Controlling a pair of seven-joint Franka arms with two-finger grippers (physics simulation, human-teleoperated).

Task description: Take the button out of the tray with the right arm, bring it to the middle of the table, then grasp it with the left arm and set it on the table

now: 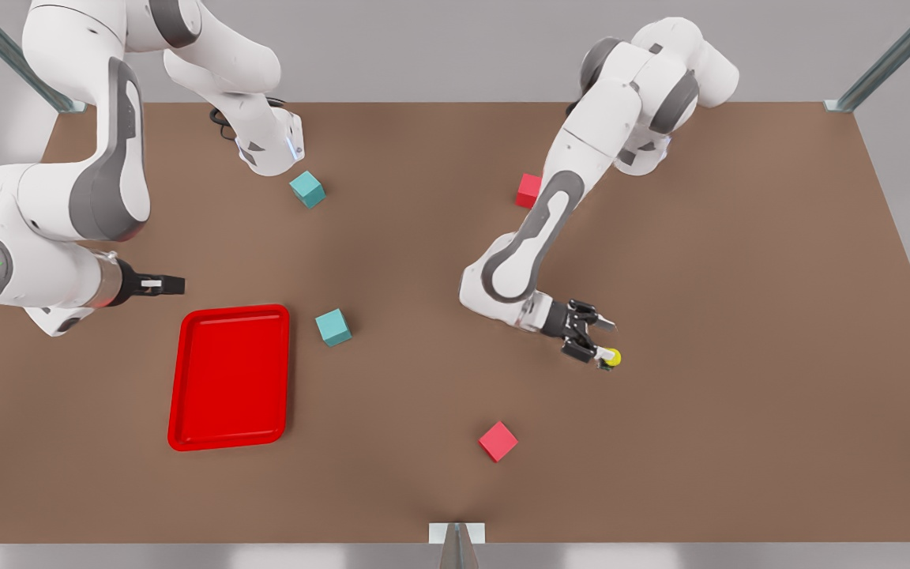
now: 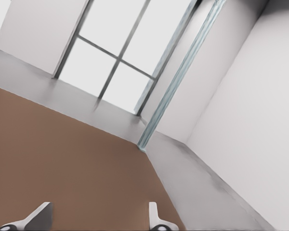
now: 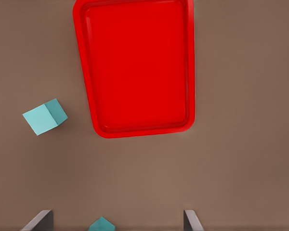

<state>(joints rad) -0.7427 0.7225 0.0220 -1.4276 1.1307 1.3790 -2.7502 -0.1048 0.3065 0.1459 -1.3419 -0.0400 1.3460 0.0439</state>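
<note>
button (image 1: 613, 357) at one fingertip of wide-spread left gripper (image 1: 607, 344), 3 o'clock of table (image 1: 739, 435) centre: best backed off straight, no nudging; right gripper (image 1: 164, 283), wide-spread, waiting at 11 o'clock of tray (image 1: 186, 379).

The scene is being lit evenly and brightly from above; soft, faint shadows are being cast on the table (image 1: 739, 316) beneath the cubes and the arms; no glare is being seen on the matte brown surface; a mild sheen is being shown on the red tray (image 1: 230, 378); daylight is being admitted through a window (image 2: 115, 53) in the left wrist view.
</note>
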